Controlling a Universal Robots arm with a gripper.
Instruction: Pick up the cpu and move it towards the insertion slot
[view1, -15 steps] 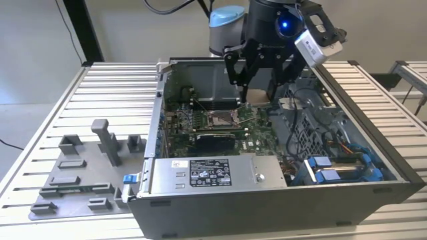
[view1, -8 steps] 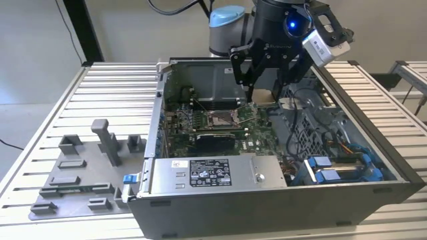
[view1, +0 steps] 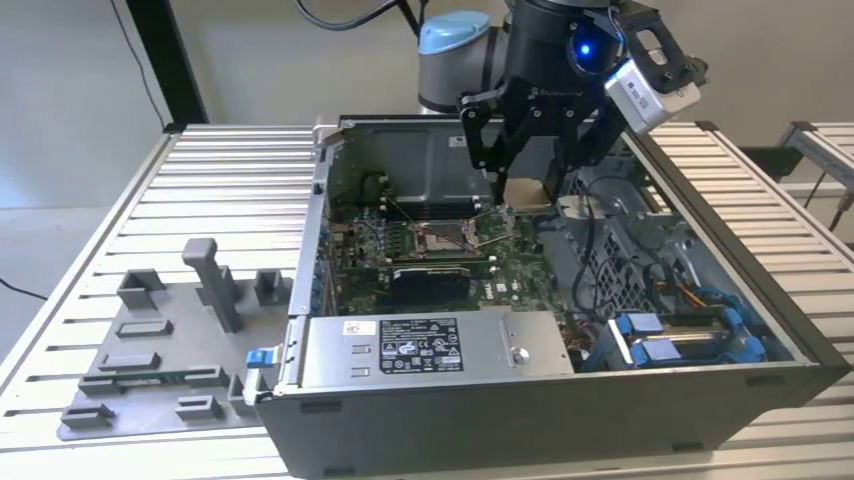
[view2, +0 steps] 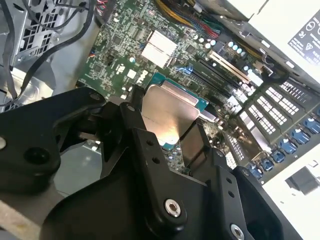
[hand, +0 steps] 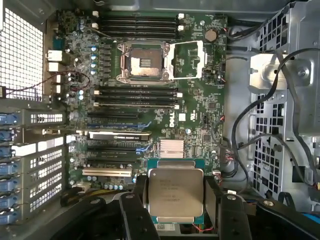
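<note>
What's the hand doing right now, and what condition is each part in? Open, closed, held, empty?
hand: shut on the cpu, raised inside the computer case.
cpu: held flat between the fingers, above the green board, not yet at the slot.
insertion slot: empty, its metal cover frame swung open to the side.
computer case: side panel off, insides exposed.

Inside the open computer case (view1: 747, 330), the gripper (view1: 531, 190) is holding the cpu (hand: 175, 192) above the motherboard (hand: 200, 125), apart from the insertion slot (hand: 142, 62). The fixture plate (view1: 147, 370) is lying on the table (view1: 227, 170), at the exterior view's left of the case.
</note>
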